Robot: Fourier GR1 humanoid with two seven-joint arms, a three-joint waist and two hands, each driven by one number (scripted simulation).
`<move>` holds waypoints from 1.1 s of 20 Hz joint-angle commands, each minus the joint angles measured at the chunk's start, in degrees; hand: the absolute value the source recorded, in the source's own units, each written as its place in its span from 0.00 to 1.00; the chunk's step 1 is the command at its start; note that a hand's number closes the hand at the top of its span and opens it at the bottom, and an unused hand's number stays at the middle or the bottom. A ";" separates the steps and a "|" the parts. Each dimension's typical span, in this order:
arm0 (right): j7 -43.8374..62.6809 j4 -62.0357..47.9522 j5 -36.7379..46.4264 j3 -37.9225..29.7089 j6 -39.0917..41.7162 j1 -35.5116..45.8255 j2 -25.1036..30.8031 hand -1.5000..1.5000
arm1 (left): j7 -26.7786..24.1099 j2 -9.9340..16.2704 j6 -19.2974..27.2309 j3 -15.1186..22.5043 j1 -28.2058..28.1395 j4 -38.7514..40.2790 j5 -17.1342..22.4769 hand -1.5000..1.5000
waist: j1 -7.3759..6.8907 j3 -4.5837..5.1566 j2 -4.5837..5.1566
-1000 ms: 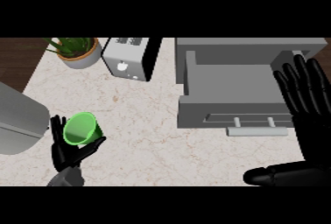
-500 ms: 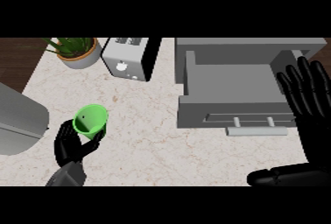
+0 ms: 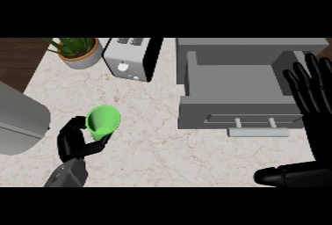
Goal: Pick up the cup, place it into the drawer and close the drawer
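Two hands appear in the head view, and only one matters for the coming move. Our left hand (image 3: 79, 143) sits at the lower left of the counter (image 3: 162, 145), its fingers and thumb curled round the green cup (image 3: 103, 121); the cup is tilted, its open mouth turned up and toward the view's right, with the hand gripping its lower body from below and to the left. We judge the pick-up step as done or nearly so, though we cannot tell whether the cup's base is clear of the counter.

The governing relation is this: the open drawer (image 3: 236, 85) lies to the right of the cup and somewhat farther from us, well apart from it, with bare counter between. Its cavity faces upward, and its front panel with the handle (image 3: 258, 127) is the side nearest us. The cup must therefore travel rightward and away, crossing the drawer's left wall before being lowered.

Our right hand (image 3: 312, 94) rests open, fingers straight and spread, at the drawer's right edge. It is much nearer the handle, so we judge it the better placed for closing.
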State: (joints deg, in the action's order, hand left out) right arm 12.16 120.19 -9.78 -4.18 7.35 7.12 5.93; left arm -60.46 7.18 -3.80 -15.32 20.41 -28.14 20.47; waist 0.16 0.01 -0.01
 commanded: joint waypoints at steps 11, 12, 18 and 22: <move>2.08 3.06 -1.36 -1.02 -0.10 -1.69 0.42 0.00 | 11.32 0.21 -8.80 11.86 -2.16 -23.20 -3.48 1.00 | -0.69 -0.11 -0.47; -0.51 0.41 1.27 -0.03 -0.49 -2.09 -0.39 0.00 | 13.94 0.52 -9.02 13.11 -3.83 -27.84 -3.38 1.00 | -1.14 -0.13 -0.49; -5.08 -0.57 1.97 1.99 1.23 -6.17 -2.20 0.00 | 26.12 -1.62 -4.48 14.68 -2.31 -41.28 -1.17 1.00 | -0.27 -0.05 -0.11; 0.98 -0.36 0.71 0.15 -0.38 0.12 -0.08 0.00 | 38.20 -3.63 0.46 16.53 0.93 -50.99 0.70 1.00 | -0.44 -0.04 -0.16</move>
State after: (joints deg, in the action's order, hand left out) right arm 10.76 120.08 -9.06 -3.72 7.75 4.26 5.17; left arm -30.85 5.03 -6.57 0.04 18.69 -72.17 19.71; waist -0.37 -0.06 -0.23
